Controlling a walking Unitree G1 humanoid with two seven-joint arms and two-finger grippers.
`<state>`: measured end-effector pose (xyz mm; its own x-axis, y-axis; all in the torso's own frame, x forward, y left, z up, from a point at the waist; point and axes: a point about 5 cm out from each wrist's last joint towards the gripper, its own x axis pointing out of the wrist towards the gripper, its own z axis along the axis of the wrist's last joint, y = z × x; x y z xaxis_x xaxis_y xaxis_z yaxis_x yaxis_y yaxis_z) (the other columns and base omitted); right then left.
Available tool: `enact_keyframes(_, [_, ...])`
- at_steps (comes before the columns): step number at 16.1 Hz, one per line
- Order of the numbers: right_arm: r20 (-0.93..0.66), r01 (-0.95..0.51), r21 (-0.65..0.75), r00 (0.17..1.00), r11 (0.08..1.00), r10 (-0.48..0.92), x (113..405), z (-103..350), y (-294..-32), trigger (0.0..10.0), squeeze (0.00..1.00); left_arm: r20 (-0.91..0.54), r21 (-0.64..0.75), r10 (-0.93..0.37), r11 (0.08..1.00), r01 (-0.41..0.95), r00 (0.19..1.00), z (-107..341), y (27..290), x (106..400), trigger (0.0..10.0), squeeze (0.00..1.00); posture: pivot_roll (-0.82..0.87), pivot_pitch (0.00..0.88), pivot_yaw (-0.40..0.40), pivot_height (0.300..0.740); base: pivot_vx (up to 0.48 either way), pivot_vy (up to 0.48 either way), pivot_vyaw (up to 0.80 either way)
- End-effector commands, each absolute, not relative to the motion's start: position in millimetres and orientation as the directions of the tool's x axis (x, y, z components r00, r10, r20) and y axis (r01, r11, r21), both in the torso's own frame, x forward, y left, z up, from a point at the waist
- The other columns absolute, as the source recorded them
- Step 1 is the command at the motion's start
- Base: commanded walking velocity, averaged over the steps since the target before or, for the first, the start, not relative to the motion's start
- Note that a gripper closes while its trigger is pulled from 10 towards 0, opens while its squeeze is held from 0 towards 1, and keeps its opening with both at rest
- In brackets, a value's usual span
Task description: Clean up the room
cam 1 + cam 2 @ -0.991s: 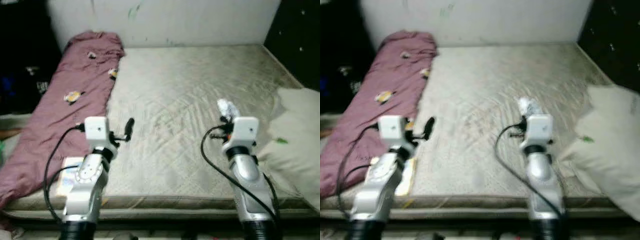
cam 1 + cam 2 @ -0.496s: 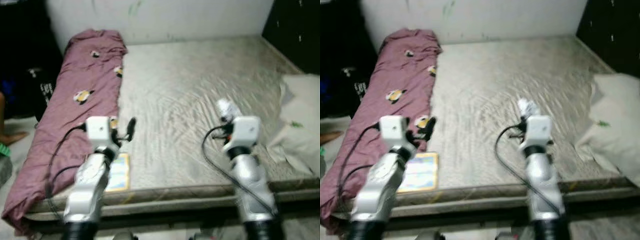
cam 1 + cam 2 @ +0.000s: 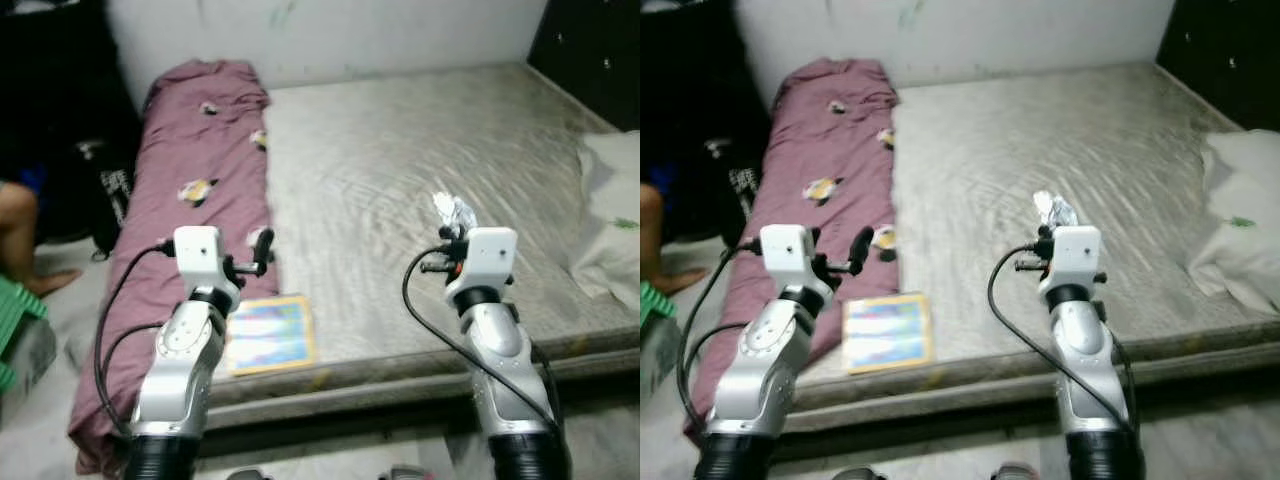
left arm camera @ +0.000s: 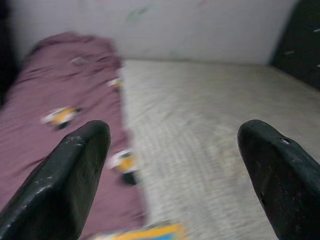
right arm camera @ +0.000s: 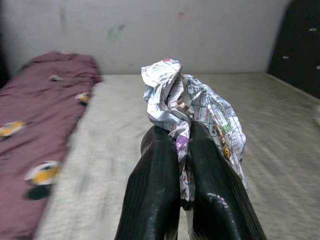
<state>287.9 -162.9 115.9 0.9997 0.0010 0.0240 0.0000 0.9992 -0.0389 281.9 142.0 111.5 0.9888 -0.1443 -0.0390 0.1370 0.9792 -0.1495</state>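
Note:
My right gripper (image 5: 181, 150) is shut on a crumpled printed wrapper (image 5: 190, 107), held up over the front part of the grey mattress (image 3: 420, 170). From the head, the wrapper (image 3: 452, 212) pokes out beyond the right wrist. My left gripper (image 3: 262, 248) is open and holds nothing; its black fingers (image 4: 75, 170) stand wide apart. It hovers above the edge of a maroon blanket (image 3: 190, 190) that lies along the mattress's left side. A flat colourful book (image 3: 270, 334) lies on the mattress near the front edge, just right of the left arm.
A white pillow (image 3: 612, 220) lies at the right edge of the mattress. A person's leg (image 3: 22, 235) and a green item (image 3: 15, 320) are on the floor at far left. A dark bag (image 3: 110, 195) stands beside the blanket. A white wall (image 3: 330, 35) backs the bed.
The camera has backed away and swung left: the bed's front edge, the book and the floor at left now show more fully. Both arms keep their pose; the right still holds the wrapper.

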Motion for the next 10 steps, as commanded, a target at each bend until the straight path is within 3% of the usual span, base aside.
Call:
enact_keyframes(1, [0.050, -0.021, -0.031, 0.999, 0.999, 0.023, 291, 122, -155, 10.0, 0.00, -0.048, -0.130, -0.116, 0.985, 0.109, 0.992, 111, 150, 283, 10.0, 0.00, -0.07, 0.000, 0.058, 0.740, 0.000, 0.480, 0.00])
enact_keyframes(10, [0.065, -0.097, -0.030, 0.993, 0.995, 0.099, 291, 125, -141, 10.0, 0.00, -0.039, -0.139, -0.118, 0.984, 0.111, 0.992, 111, 148, 285, 10.0, 0.00, -0.08, 0.000, 0.049, 0.740, 0.000, 0.480, 0.00])
